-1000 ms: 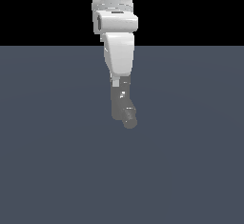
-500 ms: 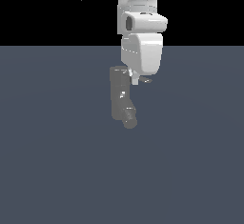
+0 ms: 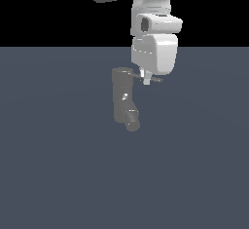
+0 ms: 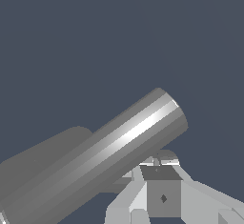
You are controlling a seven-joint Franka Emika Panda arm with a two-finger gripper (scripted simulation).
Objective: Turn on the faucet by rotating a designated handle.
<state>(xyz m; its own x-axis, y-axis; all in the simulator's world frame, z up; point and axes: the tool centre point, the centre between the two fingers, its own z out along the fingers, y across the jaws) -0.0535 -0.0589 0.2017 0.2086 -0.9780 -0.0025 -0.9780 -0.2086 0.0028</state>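
1. Spanning the lower part of the exterior view, the flat slate-blue surface (image 3: pixel 58 174) carries the faucet; black background lies above it.
2. Descending from the top edge, the white robot arm (image 3: pixel 154 47) hangs over the surface, with its lowest part just to the exterior view's right of the faucet top.
3. Standing upright near the middle of the surface, the dark grey faucet (image 3: pixel 120 94) ends in a short angled spout (image 3: pixel 132 120) at its base.
4. Projecting from the faucet top toward the exterior view's right, the thin grey handle (image 3: pixel 156 80) passes under the arm; in the wrist view it shows as a bright cylinder (image 4: pixel 109 156).
5. The pincer (image 3: pixel 146 80) sits at the handle; whether it is spread or pinching cannot be told.
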